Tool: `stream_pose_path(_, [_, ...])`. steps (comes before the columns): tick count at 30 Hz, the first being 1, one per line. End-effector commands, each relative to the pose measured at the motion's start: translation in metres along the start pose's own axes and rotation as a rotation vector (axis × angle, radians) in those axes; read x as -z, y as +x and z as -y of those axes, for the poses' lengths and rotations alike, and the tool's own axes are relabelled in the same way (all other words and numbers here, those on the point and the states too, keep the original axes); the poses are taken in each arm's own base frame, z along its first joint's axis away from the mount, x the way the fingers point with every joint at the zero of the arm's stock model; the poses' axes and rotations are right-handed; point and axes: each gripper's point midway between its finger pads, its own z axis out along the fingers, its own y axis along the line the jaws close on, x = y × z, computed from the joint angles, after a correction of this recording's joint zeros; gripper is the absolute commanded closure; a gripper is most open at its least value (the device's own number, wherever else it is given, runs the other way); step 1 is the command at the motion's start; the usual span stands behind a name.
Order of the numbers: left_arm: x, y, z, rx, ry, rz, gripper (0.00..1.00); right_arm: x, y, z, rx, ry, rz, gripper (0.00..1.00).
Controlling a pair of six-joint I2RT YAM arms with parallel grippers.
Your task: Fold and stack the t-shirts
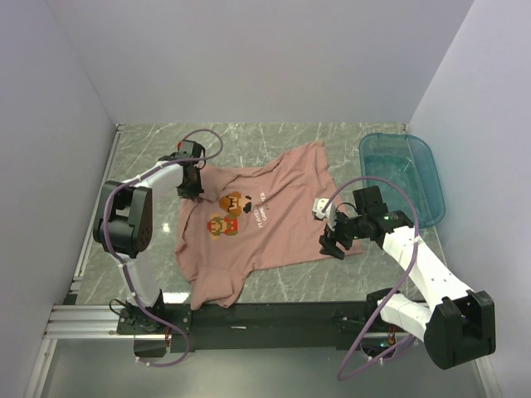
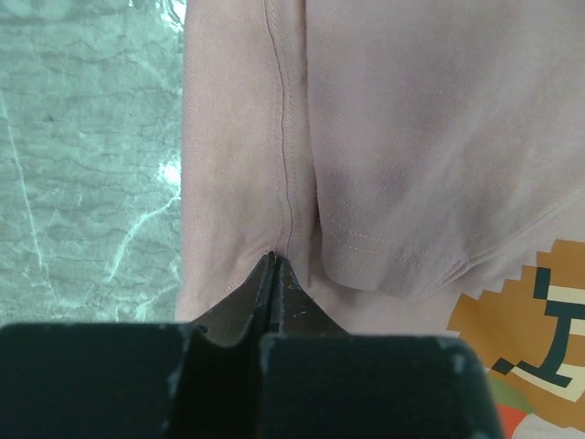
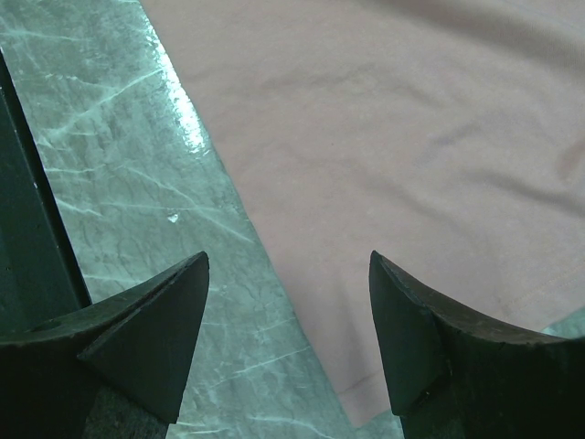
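The dusty-pink t-shirt [image 1: 274, 228] lies spread on the marble table, with its orange-brown pixel print [image 1: 231, 214] facing up. My left gripper [image 1: 191, 189] is at the shirt's left sleeve. In the left wrist view it [image 2: 272, 261] is shut, with its tips pinching the fabric [image 2: 411, 137] at a seam beside a folded sleeve hem. My right gripper [image 1: 333, 245] is open at the shirt's right lower corner. In the right wrist view it [image 3: 288, 258] straddles the shirt's edge [image 3: 411, 137], one finger over the bare table and one over the cloth.
A translucent teal plastic tub [image 1: 398, 136] stands at the back right, just beyond the right arm. White walls close in the left, back and right sides. A metal rail [image 1: 249, 319] runs along the near edge. Bare marble [image 1: 249, 137] lies behind the shirt.
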Motion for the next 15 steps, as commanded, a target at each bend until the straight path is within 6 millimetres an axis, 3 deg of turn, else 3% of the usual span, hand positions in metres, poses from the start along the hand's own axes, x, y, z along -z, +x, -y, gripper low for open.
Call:
stream_pose_path(1, [0.021, -0.024, -0.005, 0.013, 0.003, 0.095, 0.99, 0.006, -0.012, 0.004, 0.029, 0.015, 0.034, 0.23])
stream_pose_path(15, [0.030, -0.035, -0.019, 0.044, 0.001, 0.131, 1.00, 0.007, -0.012, 0.004, 0.028, 0.015, 0.035, 0.23])
